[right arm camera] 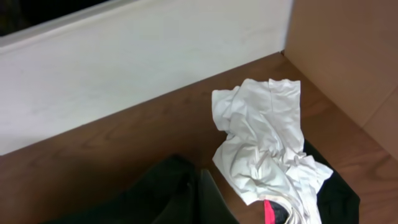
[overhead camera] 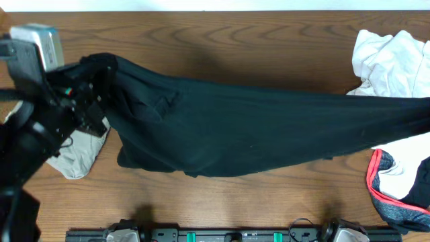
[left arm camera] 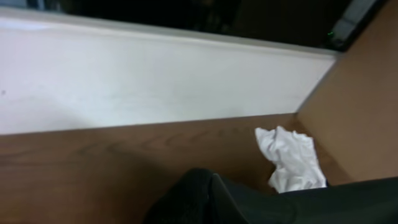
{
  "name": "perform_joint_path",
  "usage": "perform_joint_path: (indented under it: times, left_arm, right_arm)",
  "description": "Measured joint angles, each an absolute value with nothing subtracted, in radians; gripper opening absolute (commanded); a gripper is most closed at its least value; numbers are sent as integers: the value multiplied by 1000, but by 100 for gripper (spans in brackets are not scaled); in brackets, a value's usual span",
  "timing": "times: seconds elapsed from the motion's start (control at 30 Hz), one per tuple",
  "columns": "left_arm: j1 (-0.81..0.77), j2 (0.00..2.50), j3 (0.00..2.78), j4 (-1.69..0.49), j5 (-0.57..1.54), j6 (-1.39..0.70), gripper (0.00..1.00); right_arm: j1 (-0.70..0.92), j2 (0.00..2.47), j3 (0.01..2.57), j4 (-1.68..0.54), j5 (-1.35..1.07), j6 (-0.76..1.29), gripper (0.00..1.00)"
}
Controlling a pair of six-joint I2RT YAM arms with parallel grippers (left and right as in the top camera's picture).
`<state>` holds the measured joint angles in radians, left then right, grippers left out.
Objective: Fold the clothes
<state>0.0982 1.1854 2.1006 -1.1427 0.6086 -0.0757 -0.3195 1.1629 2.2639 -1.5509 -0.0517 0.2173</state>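
black shirt stretched across the worktop, one end in the closed left gripper, the other running off frame, apparently to the closed right gripper. risk: its trailing hem may snag the white garment or khaki garment. bare worktop lies mid-table; white back wall bounds the rear.

Soft, even light; both wrist views slightly blurry, the black shirt featureless.
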Motion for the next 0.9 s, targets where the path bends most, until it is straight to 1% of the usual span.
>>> perform_joint_path:
  times: [0.33, 0.5, 0.6, 0.7, 0.9]
  left_arm:
    - [98, 1192, 2103, -1165, 586, -70, 6]
    - [98, 1236, 2124, -1148, 592, -69, 6]
    - [97, 1321, 2133, -1102, 621, -66, 6]
    - [91, 1448, 2133, -1024, 648, -62, 6]
    - [42, 1760, 2130, -826, 665, -54, 6]
  right_arm:
    - [-319, 1167, 2264, -1536, -51, 220, 1]
    - [-319, 1233, 2278, -1527, -53, 220, 1]
    - [-319, 1320, 2283, -1516, -67, 220, 1]
    - [-319, 1466, 2285, -1482, -102, 220, 1]
    - [-310, 1818, 2278, -1306, -223, 196, 1]
